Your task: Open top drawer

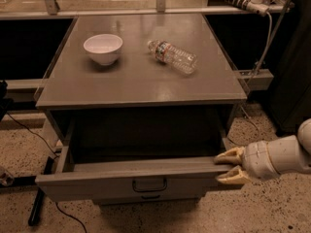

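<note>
- Reaching in from the right edge of view, my arm (pixel 287 154) lies roughly level, forearm pale and rounded; everything past the forearm is cut off by the frame.
- My gripper (pixel 229 167) sits at the right end of the top drawer (pixel 97 182), fingertips pointing left toward it.
- Jaws apart: the upper finger (pixel 228 155) is level with the top edge of the front panel, the lower one (pixel 227 179) against the panel's right end. I cannot tell whether either finger is touching.
- Top drawer stands pulled well out from the cabinet, its front panel nearest the camera and its black loop handle (pixel 149 185) at centre.
- Below it only a sliver of a lower drawer front (pixel 150 197) shows; the rest is hidden under the open drawer.
- Speckled floor (pixel 272 212) on both sides; a dark cable (pixel 63 212) trails at lower left.
- Drawer interior is in deep shadow; I cannot make out any contents.
- Cabinet top (pixel 141 84) is flat and grey.
- White bowl (pixel 103 48) upright at rear left.
- Clear plastic bottle (pixel 173 57) lies on its side right of the bowl, well apart from it.
- Farthest: a power strip (pixel 242 0) at upper right.
</note>
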